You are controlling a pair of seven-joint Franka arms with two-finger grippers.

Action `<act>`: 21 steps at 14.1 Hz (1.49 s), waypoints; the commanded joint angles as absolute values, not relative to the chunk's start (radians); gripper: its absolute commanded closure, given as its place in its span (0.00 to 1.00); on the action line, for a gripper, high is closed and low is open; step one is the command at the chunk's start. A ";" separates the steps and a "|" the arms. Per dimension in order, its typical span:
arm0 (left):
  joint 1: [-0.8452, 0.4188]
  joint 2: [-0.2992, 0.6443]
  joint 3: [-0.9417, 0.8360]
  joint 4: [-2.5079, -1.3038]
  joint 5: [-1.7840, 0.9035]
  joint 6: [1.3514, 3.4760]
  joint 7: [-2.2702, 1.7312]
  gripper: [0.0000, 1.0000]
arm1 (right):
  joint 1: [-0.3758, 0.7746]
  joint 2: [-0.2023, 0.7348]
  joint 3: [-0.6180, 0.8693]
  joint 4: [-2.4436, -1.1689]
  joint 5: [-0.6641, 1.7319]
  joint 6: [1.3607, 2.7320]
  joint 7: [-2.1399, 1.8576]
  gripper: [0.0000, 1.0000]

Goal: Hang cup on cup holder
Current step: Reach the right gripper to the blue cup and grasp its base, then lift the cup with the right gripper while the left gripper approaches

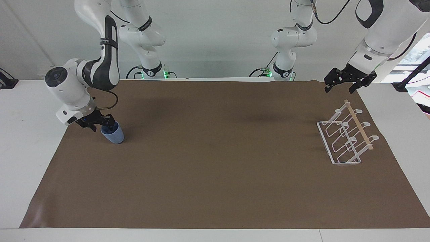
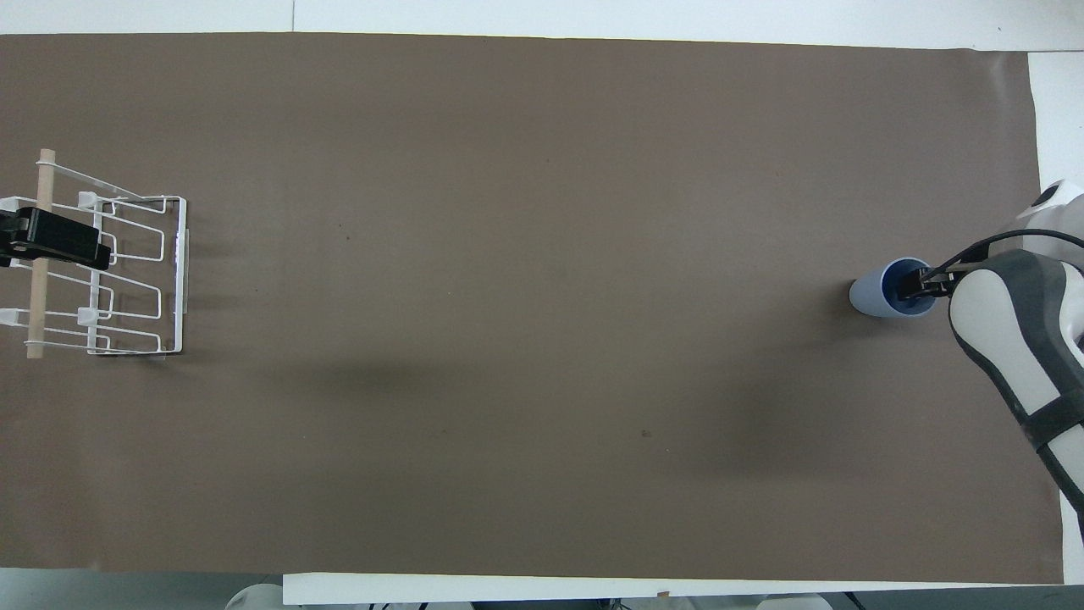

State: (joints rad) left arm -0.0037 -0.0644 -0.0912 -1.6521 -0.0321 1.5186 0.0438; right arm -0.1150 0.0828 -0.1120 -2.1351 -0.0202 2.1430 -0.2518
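The light-blue cup [image 1: 115,136] stands upright on the brown mat toward the right arm's end of the table; it also shows in the overhead view [image 2: 872,296]. My right gripper [image 1: 100,125] is down at the cup's rim, open, with one finger inside the cup and the other outside its wall [image 2: 919,286]. The white wire cup holder [image 1: 346,139] with its wooden rod stands at the left arm's end [image 2: 135,280]. My left gripper [image 1: 340,88] is open and empty, waiting in the air over the holder [image 2: 59,241].
A brown mat [image 1: 215,161] covers most of the table, with bare white table [image 1: 27,134] at both ends. The right arm's forearm [image 2: 1016,339] hangs over the mat's edge beside the cup.
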 commanded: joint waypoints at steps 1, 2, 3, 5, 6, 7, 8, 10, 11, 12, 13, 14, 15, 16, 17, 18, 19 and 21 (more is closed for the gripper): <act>0.003 -0.075 -0.092 -1.657 -0.037 1.508 0.038 0.00 | -0.127 0.087 -0.106 -2.155 0.000 2.164 -0.291 0.74; 0.003 -0.075 -0.092 -1.657 -0.038 1.506 0.038 0.00 | -0.129 0.089 -0.106 -2.155 0.000 2.164 -0.305 0.88; 0.003 -0.075 -0.092 -1.657 -0.037 1.506 0.038 0.00 | -0.127 0.090 -0.106 -2.152 0.000 2.166 -0.308 0.99; 0.005 -0.077 -0.091 -1.660 -0.037 1.496 0.037 0.00 | -0.127 0.094 -0.106 -2.145 -0.002 2.161 -0.314 1.00; 0.011 -0.078 -0.089 -1.663 -0.037 1.488 0.037 0.00 | -0.123 0.095 -0.104 -2.132 -0.002 2.151 -0.327 1.00; 0.017 -0.078 -0.089 -1.663 -0.037 1.486 0.037 0.00 | -0.121 0.097 -0.104 -2.100 0.000 2.120 -0.345 1.00; 0.017 -0.078 -0.089 -1.663 -0.037 1.491 0.032 0.00 | -0.117 0.094 -0.098 -2.074 0.006 2.065 -0.369 1.00; 0.017 -0.080 -0.089 -1.669 -0.037 1.499 -0.047 0.00 | -0.092 0.072 -0.081 -2.004 0.162 1.912 -0.422 1.00; 0.009 -0.086 -0.090 -1.686 -0.037 1.503 -0.128 0.00 | -0.091 0.068 -0.081 -1.982 0.275 1.840 -0.436 1.00; 0.000 -0.095 -0.092 -1.701 -0.037 1.511 -0.228 0.00 | -0.089 0.057 -0.080 -1.979 0.395 1.782 -0.437 1.00; -0.017 -0.101 -0.097 -1.719 -0.037 1.523 -0.347 0.00 | -0.086 0.046 -0.075 -1.979 0.494 1.722 -0.439 1.00; -0.041 -0.106 -0.098 -1.733 -0.038 1.538 -0.485 0.00 | -0.083 0.043 -0.055 -1.979 0.582 1.663 -0.439 1.00; -0.072 -0.110 -0.098 -1.743 -0.040 1.546 -0.627 0.00 | -0.072 0.043 -0.037 -1.979 0.642 1.636 -0.439 1.00; -0.102 -0.110 -0.100 -1.744 -0.046 1.555 -0.778 0.00 | -0.057 0.041 -0.035 -1.982 0.725 1.622 -0.437 1.00; -0.135 -0.110 -0.100 -1.743 -0.051 1.562 -0.946 0.00 | -0.034 0.035 -0.035 -1.989 0.818 1.623 -0.436 1.00; -0.170 -0.109 -0.100 -1.740 -0.061 1.565 -1.101 0.00 | -0.012 0.032 -0.035 -1.996 0.895 1.624 -0.430 1.00; -0.205 -0.110 -0.100 -1.740 -0.070 1.565 -1.212 0.00 | 0.009 0.031 -0.035 -2.000 0.969 1.626 -0.419 1.00; -0.270 -0.107 -0.100 -1.729 -0.116 1.566 -1.453 0.00 | 0.067 0.022 -0.035 -2.020 1.081 1.641 -0.327 1.00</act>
